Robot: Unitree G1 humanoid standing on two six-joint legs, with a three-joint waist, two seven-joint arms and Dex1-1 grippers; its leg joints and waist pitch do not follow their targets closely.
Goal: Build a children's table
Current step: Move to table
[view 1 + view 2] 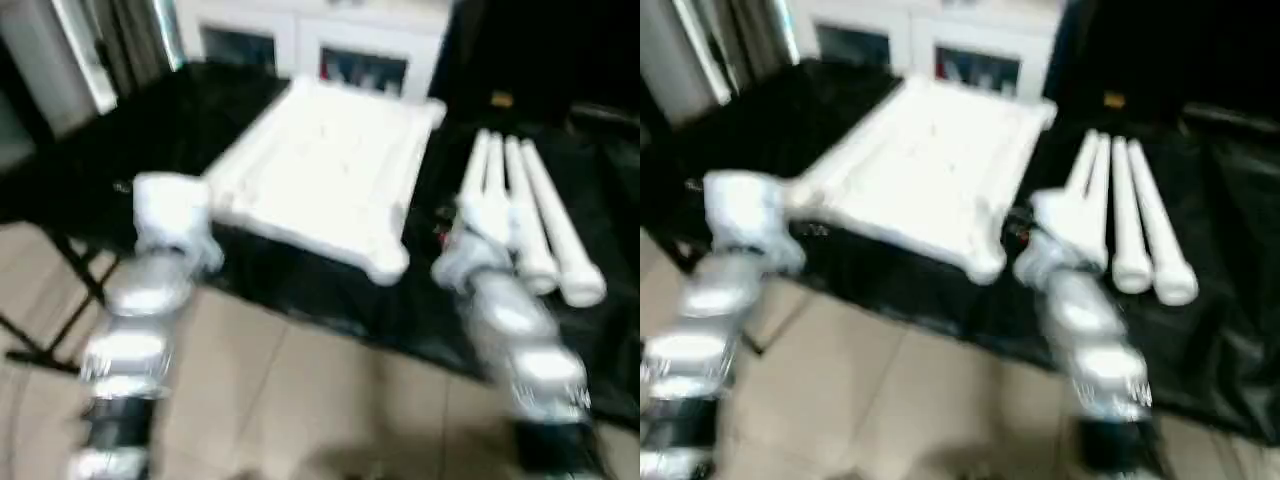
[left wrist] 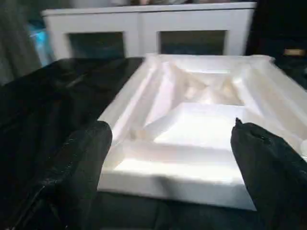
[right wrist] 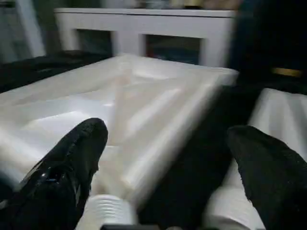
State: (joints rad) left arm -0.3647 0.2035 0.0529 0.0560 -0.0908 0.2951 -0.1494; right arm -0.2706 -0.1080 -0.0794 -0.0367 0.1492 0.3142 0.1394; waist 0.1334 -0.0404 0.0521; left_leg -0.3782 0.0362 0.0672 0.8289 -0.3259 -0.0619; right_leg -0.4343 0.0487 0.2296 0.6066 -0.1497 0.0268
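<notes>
- White ribbed plastic tabletop point(image 1: 320, 175) upside down on black-covered table point(image 1: 180, 120), centre frame.
- Four white tube legs point(image 1: 530, 215) side by side, right.
- Left gripper point(image 2: 170, 165) spread wide, empty.
- Right gripper point(image 3: 165, 163) likewise spread, empty.

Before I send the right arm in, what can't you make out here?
- Leg count: head views are motion-blurred and the right forearm covers their near-left ends.
- Tabletop corner sockets: blurred, and the black fingers block the near corners.
- Cabinet contents: dark and blurred behind the windows.
</notes>
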